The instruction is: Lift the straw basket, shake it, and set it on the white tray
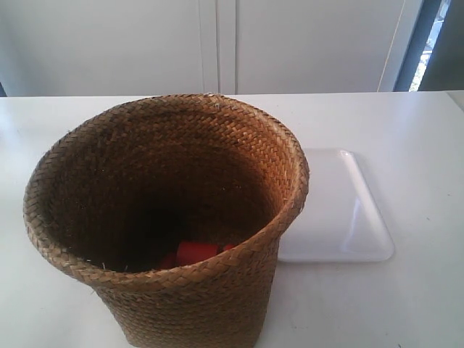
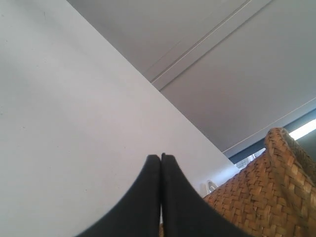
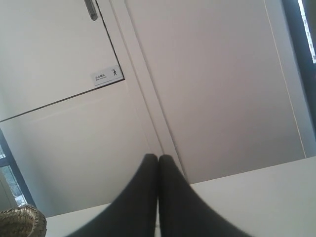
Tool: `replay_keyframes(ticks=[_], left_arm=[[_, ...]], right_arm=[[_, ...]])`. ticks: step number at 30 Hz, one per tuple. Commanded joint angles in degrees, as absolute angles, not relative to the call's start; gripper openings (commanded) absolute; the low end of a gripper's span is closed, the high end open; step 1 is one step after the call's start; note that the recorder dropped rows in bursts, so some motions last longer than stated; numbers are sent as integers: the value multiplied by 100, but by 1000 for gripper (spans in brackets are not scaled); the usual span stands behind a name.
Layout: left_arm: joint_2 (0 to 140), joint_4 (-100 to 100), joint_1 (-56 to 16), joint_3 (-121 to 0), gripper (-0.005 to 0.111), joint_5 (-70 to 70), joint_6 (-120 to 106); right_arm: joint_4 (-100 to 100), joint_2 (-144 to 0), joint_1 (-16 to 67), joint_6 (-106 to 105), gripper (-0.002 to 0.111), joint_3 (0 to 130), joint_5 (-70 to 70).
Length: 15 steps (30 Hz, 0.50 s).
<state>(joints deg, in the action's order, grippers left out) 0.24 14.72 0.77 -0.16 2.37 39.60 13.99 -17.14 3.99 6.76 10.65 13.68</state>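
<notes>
Nearest in the exterior view, the straw basket (image 1: 196, 304) stands upright on the tabletop (image 1: 420, 130), with red pieces (image 1: 196, 251) lying at its bottom. Just behind it, toward the view's right, lies the white tray (image 1: 341, 210), one edge hidden by the basket's rim. The left jaws and the right jaws are each pressed together, holding nothing; the left jaws sit close beside the basket's woven wall. White wall panels (image 1: 304, 43) stand farthest back.
</notes>
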Motion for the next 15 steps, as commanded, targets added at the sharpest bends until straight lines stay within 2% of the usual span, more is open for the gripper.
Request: replay_keyframes(ticks=[1,10,15], left_arm=[[0,1454,100,-46,0,290,3781],[320,1318,100,-420,0,261,3502],[549,1298,100,-605,0,454,3350]], right_arm=[[1358,-1735,420,794,0,1089,1417],[1288,-1876,420,565,0,1477,1033],[1288,-1985,420,565,0,1553,1305]])
